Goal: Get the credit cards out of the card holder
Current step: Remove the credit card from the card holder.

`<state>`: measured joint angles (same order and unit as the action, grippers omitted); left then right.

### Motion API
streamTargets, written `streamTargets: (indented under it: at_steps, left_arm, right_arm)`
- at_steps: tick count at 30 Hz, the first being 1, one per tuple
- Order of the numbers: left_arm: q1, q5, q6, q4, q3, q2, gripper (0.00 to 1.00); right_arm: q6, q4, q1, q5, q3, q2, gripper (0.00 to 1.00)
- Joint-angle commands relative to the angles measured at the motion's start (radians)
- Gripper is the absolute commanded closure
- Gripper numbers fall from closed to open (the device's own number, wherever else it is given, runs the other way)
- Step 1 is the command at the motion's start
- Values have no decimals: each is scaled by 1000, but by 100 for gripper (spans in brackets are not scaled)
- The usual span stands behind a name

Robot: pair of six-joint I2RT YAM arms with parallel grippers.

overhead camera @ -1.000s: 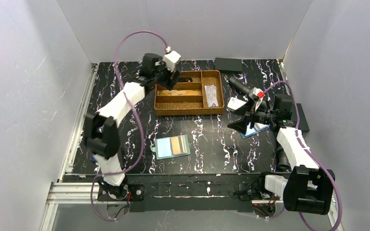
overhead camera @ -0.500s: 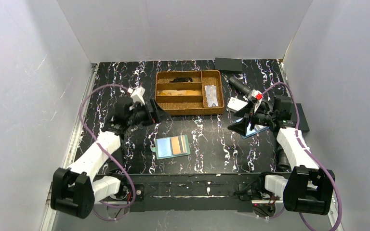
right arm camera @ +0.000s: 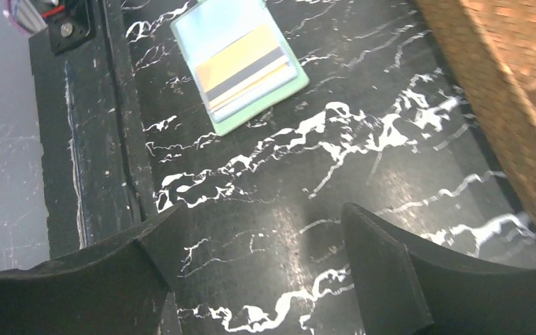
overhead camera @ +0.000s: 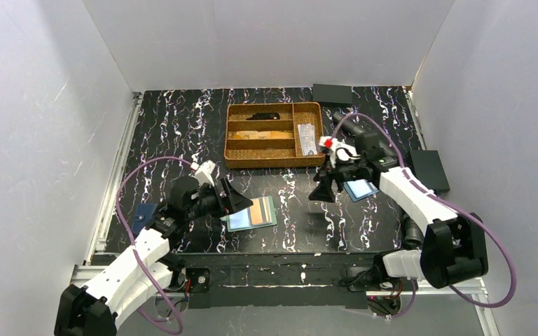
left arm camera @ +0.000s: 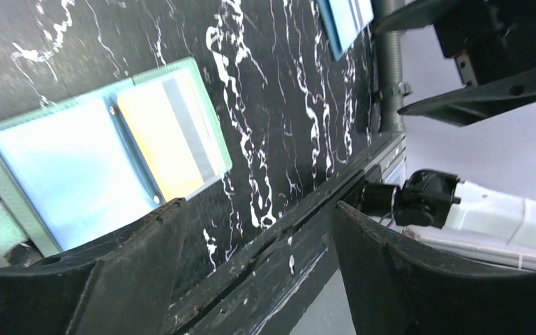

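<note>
The teal card holder [overhead camera: 251, 214] lies open and flat near the table's front middle, also in the left wrist view [left arm camera: 98, 157] and the right wrist view [right arm camera: 241, 63]. An orange-gold credit card [overhead camera: 258, 210] with a grey stripe sits inside its right clear pocket [left arm camera: 164, 136]. The left pocket looks pale blue. My left gripper [overhead camera: 237, 200] hovers open at the holder's left edge with nothing between its fingers [left arm camera: 257, 207]. My right gripper [overhead camera: 321, 190] hangs open and empty over bare table right of the holder [right arm camera: 262, 211].
A brown wicker tray [overhead camera: 274, 164] with compartments stands at the back middle. A blue holder [overhead camera: 359, 187] lies under my right arm. A small dark blue flat rectangle [overhead camera: 142, 217] lies by my left arm. Black boxes [overhead camera: 332, 93] [overhead camera: 429, 170] sit at the back and right.
My left arm has swung from the tray back toward the front and now sits at the card holder's left edge. My right arm has moved left, still partly over the blue holder.
</note>
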<state>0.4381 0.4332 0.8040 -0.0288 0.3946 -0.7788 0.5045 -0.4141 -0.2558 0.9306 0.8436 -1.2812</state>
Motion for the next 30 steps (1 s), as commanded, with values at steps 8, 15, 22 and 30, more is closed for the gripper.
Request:
streamTargets:
  at_steps: [8, 15, 22, 30]
  left_arm:
    - [163, -215, 44, -20, -62, -32, 30]
    - [230, -328, 53, -16, -50, -92, 30]
    - [312, -469, 56, -6, -9, -169, 24]
    - [384, -572, 76, 71, 84, -282, 24]
  right_arm:
    - [-281, 35, -291, -255, 202, -206, 45]
    - [-563, 294, -303, -325, 113, -230, 78]
    - [-693, 339, -348, -408, 138, -309, 79]
    - [-674, 356, -355, -328, 124, -319, 74]
